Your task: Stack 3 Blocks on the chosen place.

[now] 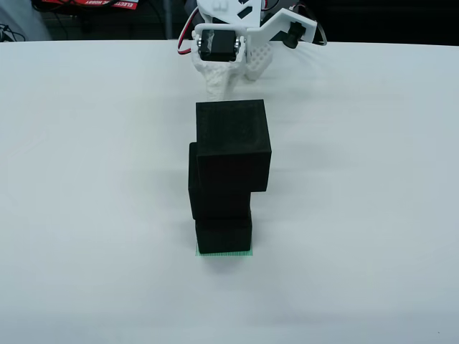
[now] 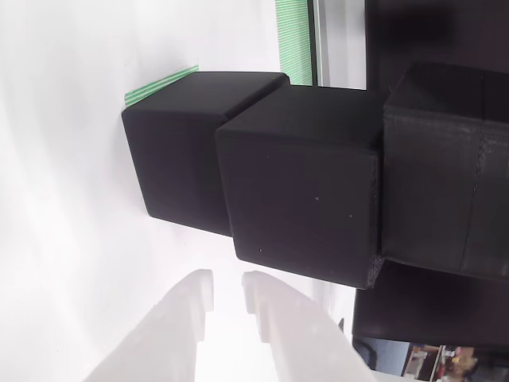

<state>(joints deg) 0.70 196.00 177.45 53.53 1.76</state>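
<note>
Counter [image 1: 86,179]: plain white surface that carries everything; most of it lies bare around the stack.
Arm [image 1: 237,43]: white printed arm at the far edge in the view from above, close behind the stack, but it touches nothing.
Stack: three black cubes stand one on another, which reads as the stacking done.
Top block [image 1: 233,140]: sits on the middle one, shifted toward the right in the view from above, so it overhangs a little.
Middle block [image 1: 215,193]: offset toward the left over the bottom one; the column looks stepped rather than flush, likely from loose placing.
Bottom block [image 1: 224,235]: rests on the green square, covering nearly all of it.
Green square [image 1: 224,254]: only a thin striped edge peeks out at the near side, so the stack is on the chosen place.
Fingers [image 2: 227,306]: in the view that rides on the gripper, the two white tips stand slightly apart, released, holding nothing, just beside the stack.
</note>
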